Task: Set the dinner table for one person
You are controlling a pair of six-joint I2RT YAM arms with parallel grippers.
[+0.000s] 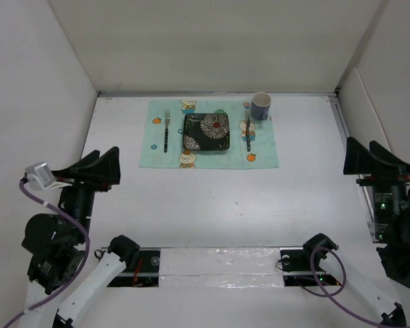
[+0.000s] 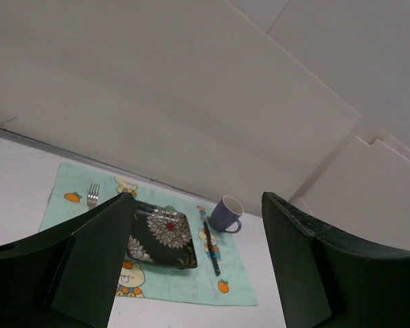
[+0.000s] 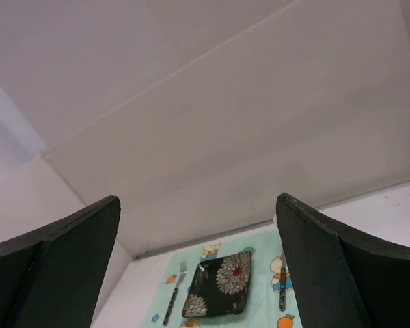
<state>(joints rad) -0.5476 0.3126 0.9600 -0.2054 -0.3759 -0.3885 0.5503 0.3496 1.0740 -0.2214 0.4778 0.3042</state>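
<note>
Worktop [image 1: 212, 205]: btwn white walls, placemat [image 1: 212, 156] at far side.
Done: plate [image 1: 206, 131], fork [image 1: 167, 130], utensil [image 1: 248, 133], mug [image 1: 261, 106] on placemat.
To do: prob. nothing.
L end effector [image 1: 105, 154]: wide, empty.
R end effector [image 1: 363, 147]: wide, empty.

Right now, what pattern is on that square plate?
Black plate with white flowers, clearest in the left wrist view.
</note>
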